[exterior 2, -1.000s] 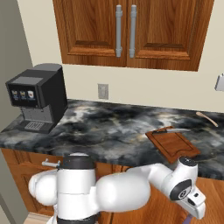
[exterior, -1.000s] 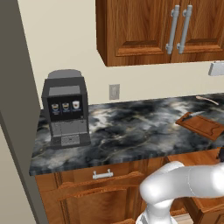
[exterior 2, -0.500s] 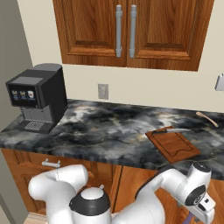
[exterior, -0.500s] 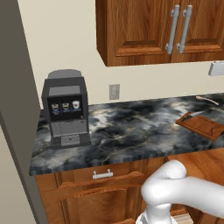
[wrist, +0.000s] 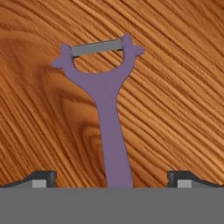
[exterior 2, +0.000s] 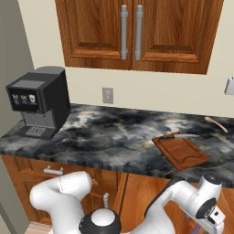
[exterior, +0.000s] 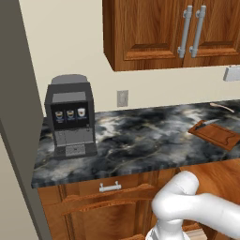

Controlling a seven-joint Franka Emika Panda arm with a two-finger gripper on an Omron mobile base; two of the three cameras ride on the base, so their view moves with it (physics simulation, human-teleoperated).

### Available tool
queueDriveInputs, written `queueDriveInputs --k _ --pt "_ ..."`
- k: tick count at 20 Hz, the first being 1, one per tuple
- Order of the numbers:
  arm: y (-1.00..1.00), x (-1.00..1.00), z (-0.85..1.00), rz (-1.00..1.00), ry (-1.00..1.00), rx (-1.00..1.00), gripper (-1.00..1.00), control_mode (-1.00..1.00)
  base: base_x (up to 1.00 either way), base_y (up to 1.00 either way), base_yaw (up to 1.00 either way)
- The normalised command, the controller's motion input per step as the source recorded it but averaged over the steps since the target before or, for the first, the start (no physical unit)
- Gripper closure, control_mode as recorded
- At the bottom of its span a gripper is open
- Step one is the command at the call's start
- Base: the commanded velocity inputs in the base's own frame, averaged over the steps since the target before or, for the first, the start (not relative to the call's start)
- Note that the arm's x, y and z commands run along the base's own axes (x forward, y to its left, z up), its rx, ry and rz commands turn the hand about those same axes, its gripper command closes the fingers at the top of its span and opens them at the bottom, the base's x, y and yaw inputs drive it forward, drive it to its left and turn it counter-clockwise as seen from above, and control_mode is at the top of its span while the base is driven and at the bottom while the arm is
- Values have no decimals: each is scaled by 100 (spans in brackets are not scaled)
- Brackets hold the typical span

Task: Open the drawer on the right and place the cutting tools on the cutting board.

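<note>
Two spread fingertips [wrist: 40, 179] flank a purple peeler [wrist: 107, 109] on wood

Black coffee machine [exterior: 70, 117] upright at left end of dark marbled counter [exterior: 140, 136]. Reddish cutting board [exterior: 216, 134] at right end, knife [exterior: 208, 123] lying across its far edge. Wall outlet [exterior: 122, 98] behind. Upper cabinets [exterior: 159, 33] with silver handles [exterior: 185, 31]. White arm [exterior: 197, 211] low right, before drawer fronts [exterior: 108, 197].
</note>
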Motion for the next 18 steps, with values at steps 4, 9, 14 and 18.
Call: queueDriveInputs --k 4,9,14,18 --pt "0 0 -22 0 0 0 -100 -100 0 0 0" --pt "0 0 -24 0 0 0 -100 -100 0 0 0" --pt "-1 0 -24 0 0 0 -100 -100 0 0 0" --pt "-6 0 -21 0 0 0 -100 -100 0 0 0"
